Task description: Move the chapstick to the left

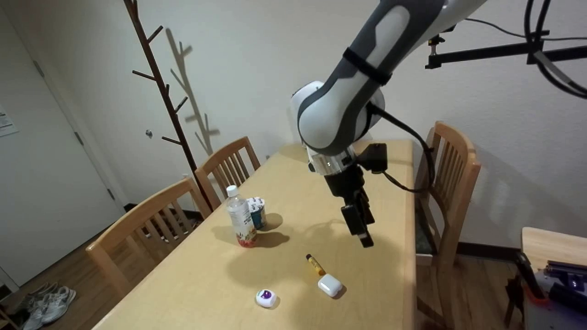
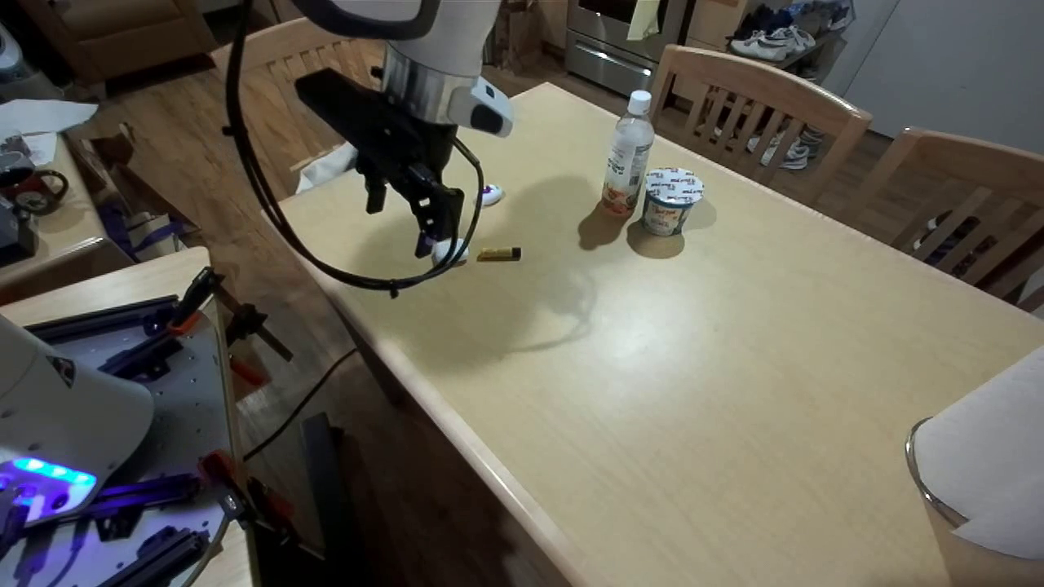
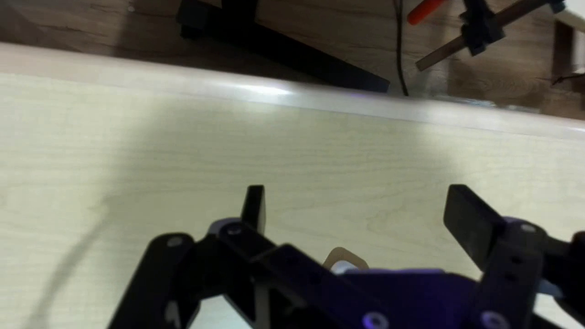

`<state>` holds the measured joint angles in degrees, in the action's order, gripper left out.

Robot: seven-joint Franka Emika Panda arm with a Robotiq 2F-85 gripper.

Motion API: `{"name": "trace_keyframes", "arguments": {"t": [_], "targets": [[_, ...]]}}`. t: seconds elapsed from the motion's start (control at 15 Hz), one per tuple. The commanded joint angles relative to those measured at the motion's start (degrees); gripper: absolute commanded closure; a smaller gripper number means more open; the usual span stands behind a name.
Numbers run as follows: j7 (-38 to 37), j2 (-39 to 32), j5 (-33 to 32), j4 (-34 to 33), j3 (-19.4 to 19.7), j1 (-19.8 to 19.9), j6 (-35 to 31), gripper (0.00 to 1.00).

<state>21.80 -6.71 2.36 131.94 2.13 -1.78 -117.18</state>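
Gripper (image 3: 355,210): jaws wide apart, holding nothing | Chapstick (image 1: 315,265): on table (image 1: 206,284), lower centre of frame in an exterior view | Progress: grasp not yet made; leftward move judged outstanding

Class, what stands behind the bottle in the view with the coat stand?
In an exterior view, a lidded cup shows partly behind the bottle. The bottle covers the cup's left edge, so that part is hidden there.
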Motion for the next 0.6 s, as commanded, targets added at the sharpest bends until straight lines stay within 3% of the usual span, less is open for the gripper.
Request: {"name": "trace_keyframes", "arguments": {"t": [0.0,0.13,0.2,0.27,0.53], "targets": [[-10.6,-4.9,-10.6,-1.8,-2.6,-2.3,-7.0,0.00],[-16.9,-6.5,-16.6,-3.0,-3.0,-4.0,-9.5,0.00],[-14.8,-7.7,-14.5,-4.7,-3.8,-3.7,-5.5,0.00],[-13.6,-5.9,-13.4,-2.1,-3.9,-2.9,-7.9,0.00],[-13.8,-7.4,-13.4,-3.9,-4.3,-3.3,-6.6,0.00]]}}
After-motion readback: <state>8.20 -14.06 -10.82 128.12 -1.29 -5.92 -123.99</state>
